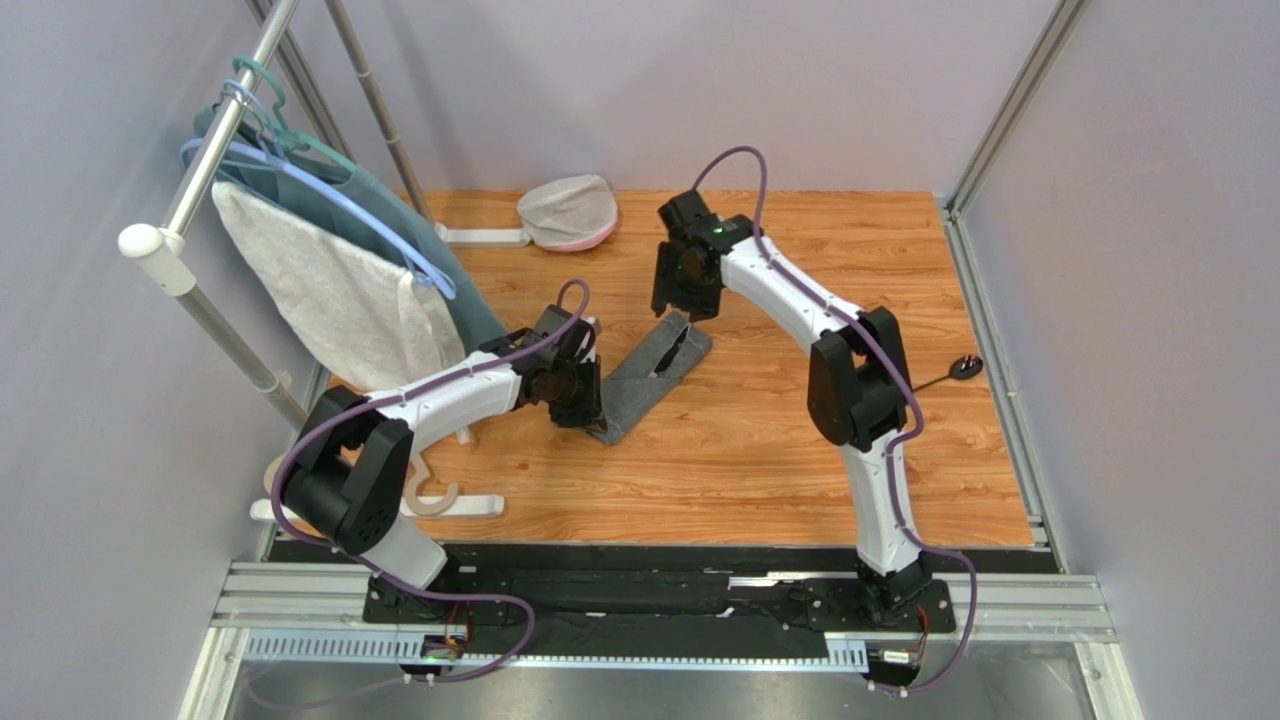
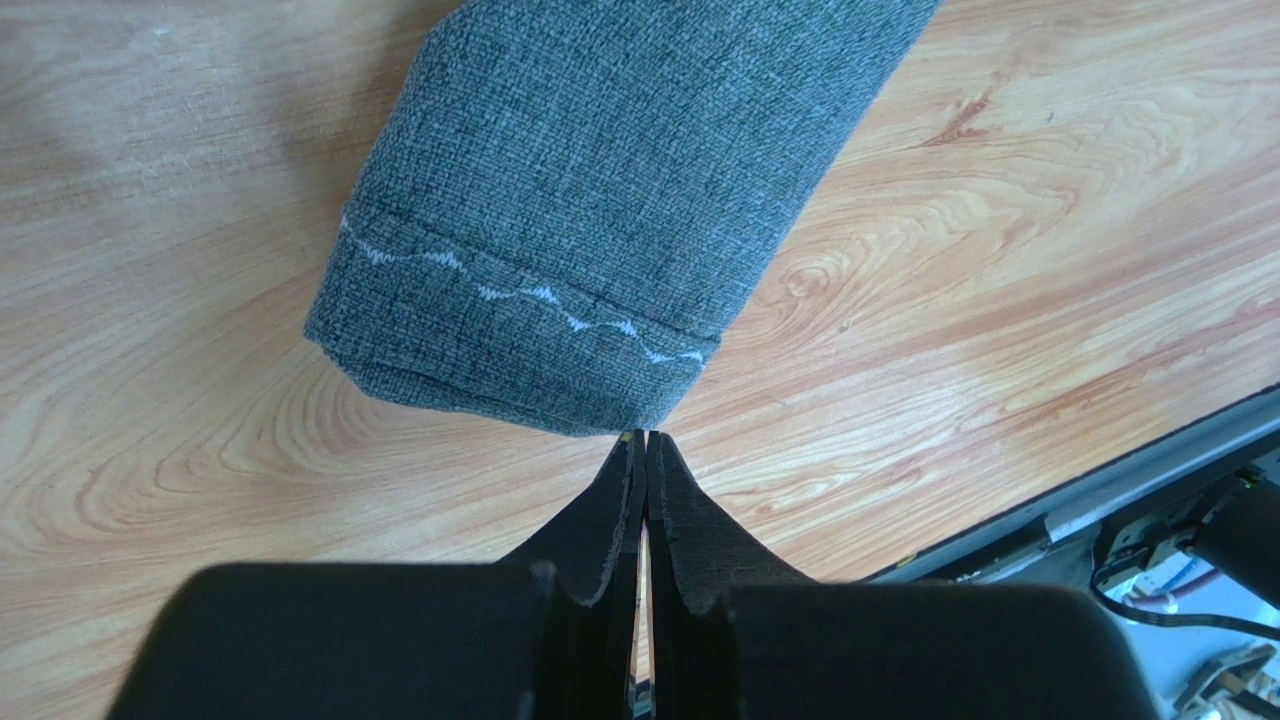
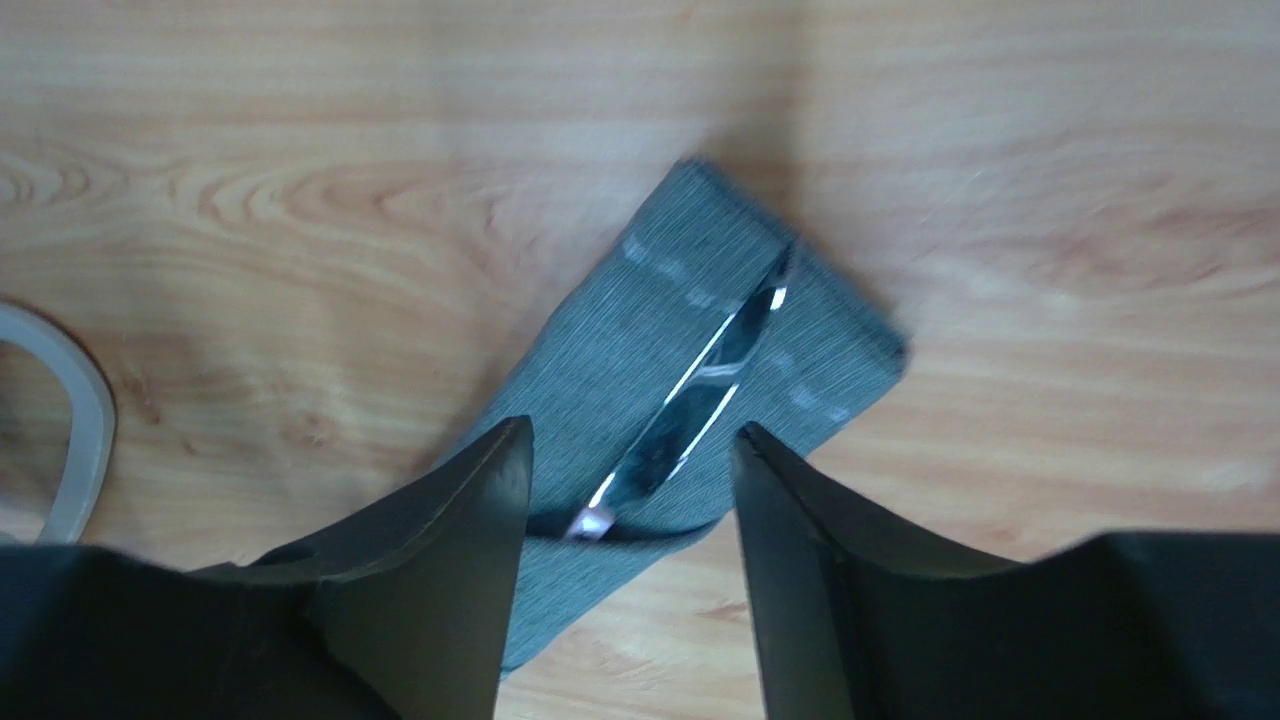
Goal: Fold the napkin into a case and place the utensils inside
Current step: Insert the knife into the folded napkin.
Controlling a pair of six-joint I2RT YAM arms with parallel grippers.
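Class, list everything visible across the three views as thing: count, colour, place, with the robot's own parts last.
case: one, dark grey, mid-table
utensil: one, silver, lying along the case
table: one, orange-brown wood
towel: one, white, hung on the rack, far left
garment: one, teal, behind the towel
rack: one, silver with white knob, far left
cap-like item: one, white with pink rim, table's far edge
spoon with a thin handle: one, black, table's right edge
hanger: one, pale wood, near-left corner
left end effector: one, black, shut, at the case's near end
right end effector: one, black, open, above the case and utensil
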